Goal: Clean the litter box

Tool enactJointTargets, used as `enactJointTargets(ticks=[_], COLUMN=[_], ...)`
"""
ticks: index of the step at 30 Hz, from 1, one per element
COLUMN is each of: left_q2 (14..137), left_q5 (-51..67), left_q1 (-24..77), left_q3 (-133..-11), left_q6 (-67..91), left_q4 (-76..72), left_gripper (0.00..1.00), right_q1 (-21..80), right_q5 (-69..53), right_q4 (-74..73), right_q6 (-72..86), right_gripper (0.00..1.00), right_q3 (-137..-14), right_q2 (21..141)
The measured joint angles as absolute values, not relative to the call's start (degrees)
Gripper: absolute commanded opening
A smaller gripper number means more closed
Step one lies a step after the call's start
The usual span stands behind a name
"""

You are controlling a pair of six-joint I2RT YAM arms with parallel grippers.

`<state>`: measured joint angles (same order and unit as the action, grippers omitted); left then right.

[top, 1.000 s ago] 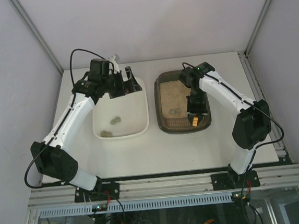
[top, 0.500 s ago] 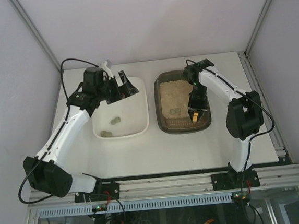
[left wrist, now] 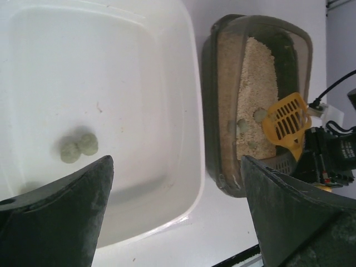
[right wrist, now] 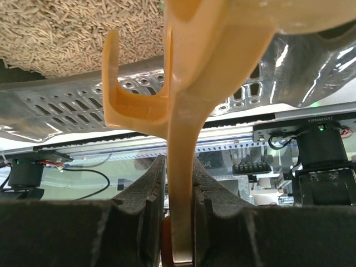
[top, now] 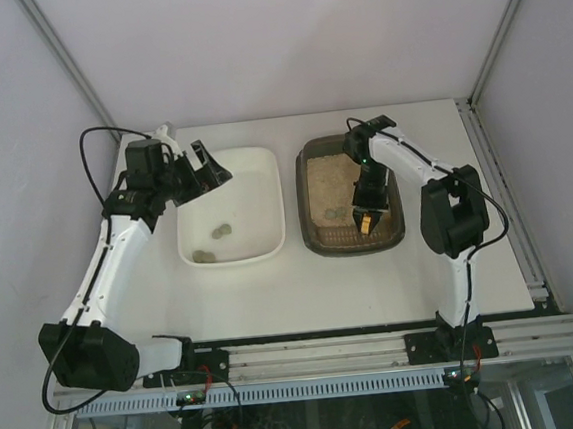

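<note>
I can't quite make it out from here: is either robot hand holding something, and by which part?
The right hand grips the yellow scoop by its handle; the left hand is open and holds nothing.

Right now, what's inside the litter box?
The litter box holds beige litter, a few greenish clumps and the yellow scoop in the right gripper. That gripper covers part of its right side.

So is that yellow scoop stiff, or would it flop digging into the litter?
Probably stiff: the scoop looks like moulded slotted plastic, and its handle runs straight where the right gripper pinches it. Likely light too, being thin-walled. The smooth handle might twist in that narrow grip.
</note>
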<state>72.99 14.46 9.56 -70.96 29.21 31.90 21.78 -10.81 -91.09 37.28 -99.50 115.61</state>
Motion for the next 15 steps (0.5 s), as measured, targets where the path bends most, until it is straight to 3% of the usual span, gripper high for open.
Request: enactJointTargets(ticks=[15], left_q2=[69.97], left_q5=[14.11], left_q1=[3.53], left_q3=[-62.50], left_q6=[21.54], left_q4=[32.82], left_gripper=[1.00], right_q1=[20.47], right_q5=[-20.01], right_q4=[-83.24], right_q6=[36.84], right_gripper=[0.00], right_q3=[-98.59], right_q2=[115.83])
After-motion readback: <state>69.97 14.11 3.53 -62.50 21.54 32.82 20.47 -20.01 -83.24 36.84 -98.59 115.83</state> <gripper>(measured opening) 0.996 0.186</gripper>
